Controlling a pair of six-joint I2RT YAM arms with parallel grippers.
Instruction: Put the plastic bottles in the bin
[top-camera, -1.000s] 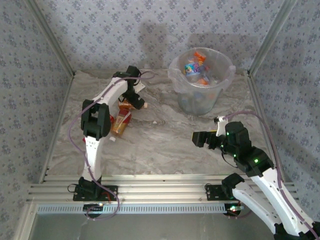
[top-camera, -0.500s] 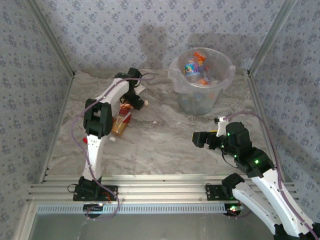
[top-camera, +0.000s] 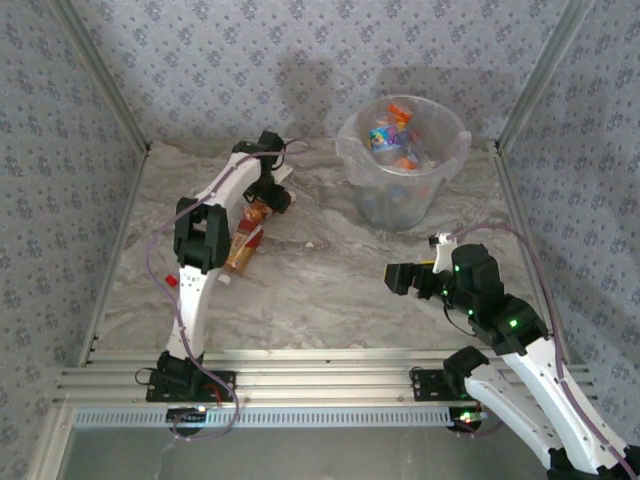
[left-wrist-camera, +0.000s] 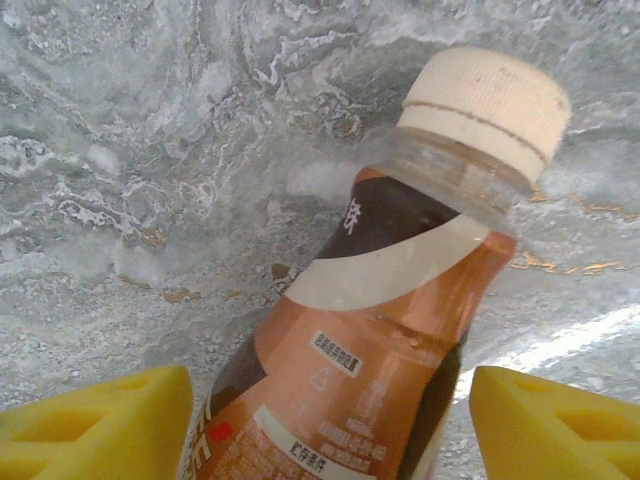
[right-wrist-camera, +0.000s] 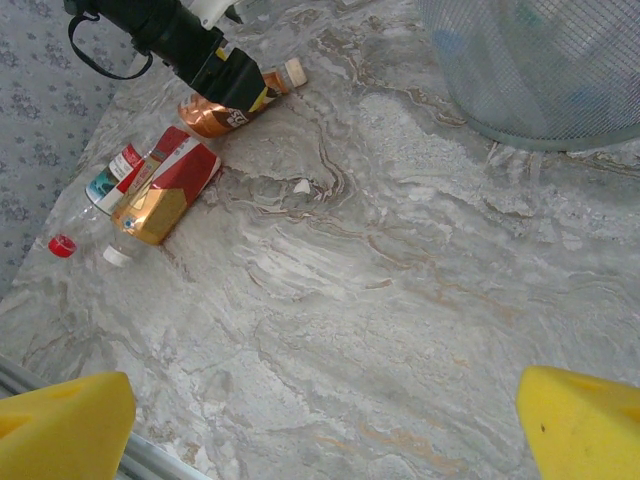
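A brown-labelled plastic bottle with a cream cap lies on the marble table, cap pointing away from my left wrist. My left gripper is down over it at the far left. Its yellow pads flank the body; the left pad is against it and a thin gap shows on the right. Just nearer lie an orange and red bottle and a clear bottle with a red cap. The bin at the far right holds several bottles. My right gripper hovers open and empty over the table's near right.
A white cap is on the orange and red bottle. A small white scrap sits mid-table. Patterned walls and metal posts close in the table on three sides. The bin's mesh-textured wall is at the top right of the right wrist view.
My left gripper's jaws have narrowed around the brown bottle, and the arm has shifted slightly farther back and right. The right arm has not moved.
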